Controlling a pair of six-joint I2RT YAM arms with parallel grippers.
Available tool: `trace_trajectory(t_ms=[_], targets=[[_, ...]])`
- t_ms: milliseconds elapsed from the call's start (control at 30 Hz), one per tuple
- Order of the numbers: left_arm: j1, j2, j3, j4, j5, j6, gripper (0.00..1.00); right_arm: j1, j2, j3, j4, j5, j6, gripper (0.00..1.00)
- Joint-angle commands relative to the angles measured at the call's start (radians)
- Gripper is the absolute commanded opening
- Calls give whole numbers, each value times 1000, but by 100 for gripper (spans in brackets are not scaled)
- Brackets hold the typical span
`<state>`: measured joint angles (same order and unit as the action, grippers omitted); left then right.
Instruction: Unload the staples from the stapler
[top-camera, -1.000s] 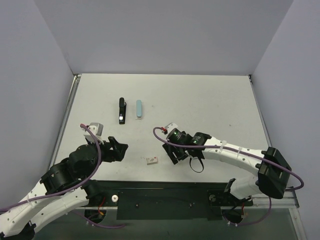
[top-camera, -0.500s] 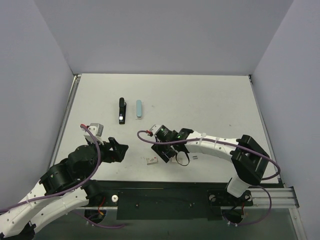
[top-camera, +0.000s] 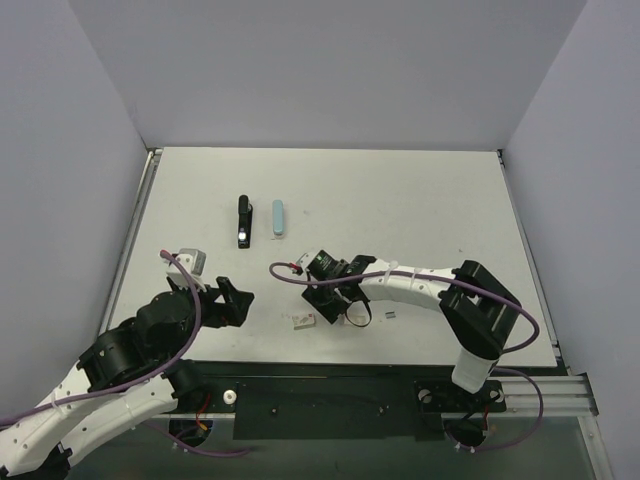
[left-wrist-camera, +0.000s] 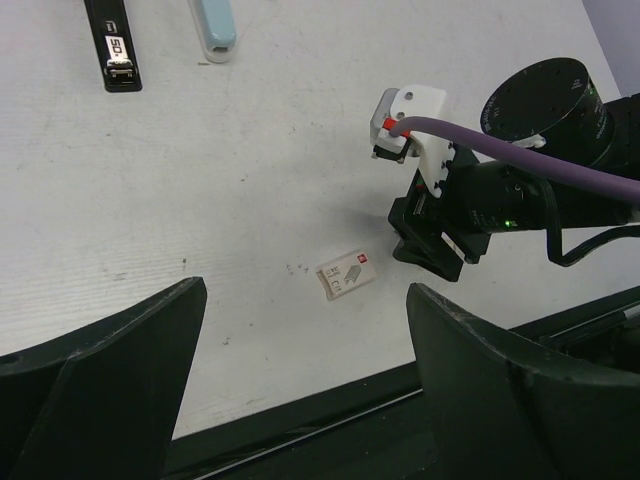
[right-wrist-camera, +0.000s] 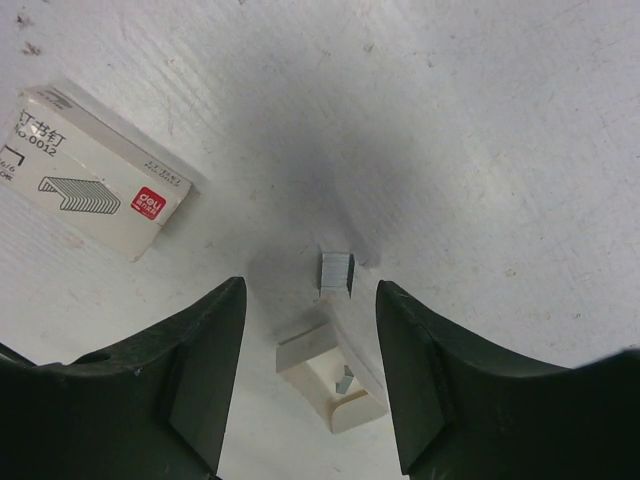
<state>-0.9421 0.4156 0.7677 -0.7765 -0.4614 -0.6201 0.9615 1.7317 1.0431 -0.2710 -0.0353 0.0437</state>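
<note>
Left gripper (left-wrist-camera: 300, 320) hangs wide open and empty, to the left of the staple box (left-wrist-camera: 344, 275). Right of the box, the right gripper (right-wrist-camera: 312, 360) stands open and empty over a small cream tray (right-wrist-camera: 318, 362) holding one staple bit (right-wrist-camera: 345, 379), with a staple strip (right-wrist-camera: 337, 273) beside it. The stapler (top-camera: 243, 220) lies well beyond the box.

Table (right-wrist-camera: 500, 120) matt white, faintly ribbed, scuffed; staple box (right-wrist-camera: 100, 185) ahead-left of fingers (right-wrist-camera: 205, 385) matt card; staple strip (right-wrist-camera: 336, 273) between them dull grey metal; fingers matt black plastic
</note>
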Motion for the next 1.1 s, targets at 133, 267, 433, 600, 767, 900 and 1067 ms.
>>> trace_trajectory(t_ms=[133, 267, 433, 600, 767, 900, 1067], targets=[[-3, -24, 36, -9, -25, 11, 92, -17, 22, 35, 7, -9, -10, 49], [-3, -29, 35, -10, -26, 13, 92, -24, 25, 26, 16, -14, -2, 46], [-3, -29, 35, -14, -29, 11, 92, -29, 28, 14, 24, -17, 2, 44], [-3, -26, 36, -14, -29, 11, 92, -37, 22, -6, 36, -14, 13, 43], [-3, -26, 36, -15, -31, 11, 92, -40, 19, -17, 39, -23, 24, 39], [-3, -28, 36, -18, -34, 11, 92, -44, 17, -31, 46, -23, 30, 38], [-3, -26, 38, -18, -36, 11, 92, -44, 12, -46, 58, -28, 41, 36]])
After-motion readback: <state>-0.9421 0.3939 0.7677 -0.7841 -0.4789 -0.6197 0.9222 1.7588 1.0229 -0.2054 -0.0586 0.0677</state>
